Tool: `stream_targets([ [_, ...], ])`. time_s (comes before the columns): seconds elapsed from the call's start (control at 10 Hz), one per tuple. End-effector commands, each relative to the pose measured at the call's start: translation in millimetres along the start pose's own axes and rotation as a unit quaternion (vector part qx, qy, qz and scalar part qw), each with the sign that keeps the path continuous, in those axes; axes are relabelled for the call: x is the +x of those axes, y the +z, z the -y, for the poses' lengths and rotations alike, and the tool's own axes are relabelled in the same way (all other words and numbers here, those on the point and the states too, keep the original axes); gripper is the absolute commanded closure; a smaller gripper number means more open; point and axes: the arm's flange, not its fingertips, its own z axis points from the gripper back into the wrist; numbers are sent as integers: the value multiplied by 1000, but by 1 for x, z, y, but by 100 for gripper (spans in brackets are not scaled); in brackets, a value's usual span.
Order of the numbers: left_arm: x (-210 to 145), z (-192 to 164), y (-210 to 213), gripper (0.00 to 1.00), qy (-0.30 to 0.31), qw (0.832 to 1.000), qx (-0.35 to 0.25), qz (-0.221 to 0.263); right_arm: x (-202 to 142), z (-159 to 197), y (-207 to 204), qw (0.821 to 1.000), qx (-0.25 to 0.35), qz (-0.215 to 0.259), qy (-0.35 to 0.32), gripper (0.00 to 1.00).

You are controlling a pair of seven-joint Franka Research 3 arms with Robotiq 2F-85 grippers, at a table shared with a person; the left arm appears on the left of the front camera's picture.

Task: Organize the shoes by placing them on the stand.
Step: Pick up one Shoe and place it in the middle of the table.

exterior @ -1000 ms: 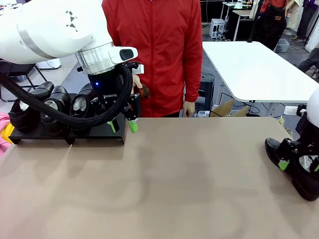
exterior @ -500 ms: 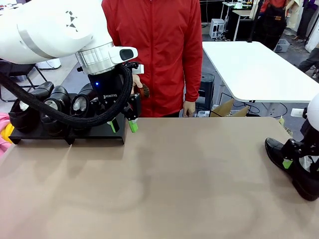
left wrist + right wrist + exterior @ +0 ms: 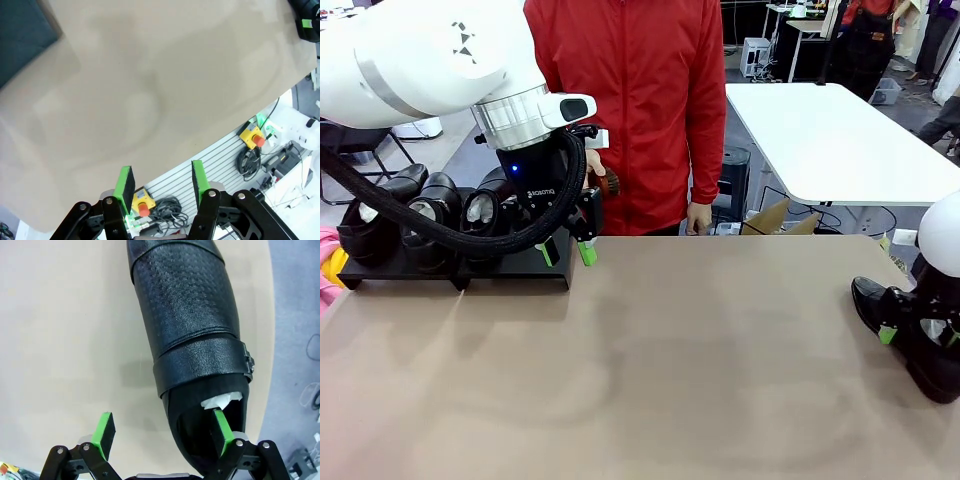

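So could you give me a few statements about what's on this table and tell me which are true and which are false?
1. Shoes already sit on the stand. True.
2. The left gripper is clamping a shoe. False: its green pads stand apart with nothing between them.
3. The right gripper has one finger inside the lone shoe. True.
4. That lone shoe lies beside the stand. False: it lies at the table's opposite end.

White arms [image 3: 410, 60], black grippers, green pads [image 3: 124, 184]
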Motion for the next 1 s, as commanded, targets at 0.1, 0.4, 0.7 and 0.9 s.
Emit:
stream_targets([
  [0.1, -1, -1, 2, 39, 2, 1000, -3, 1, 8, 10, -6, 999, 20, -5, 31, 0],
  [0.4, -1, -1, 2, 39, 2, 1000, -3, 1, 6, 12, -10, 999, 22, -13, 48, 30],
  [0.7, -1, -1, 2, 39, 2, 1000, -3, 1, 6, 15, -12, 999, 29, -8, 44, 88],
  [0.9, -1, -1, 2, 39, 2, 1000, -3, 1, 6, 17, -11, 999, 28, -7, 42, 100],
])
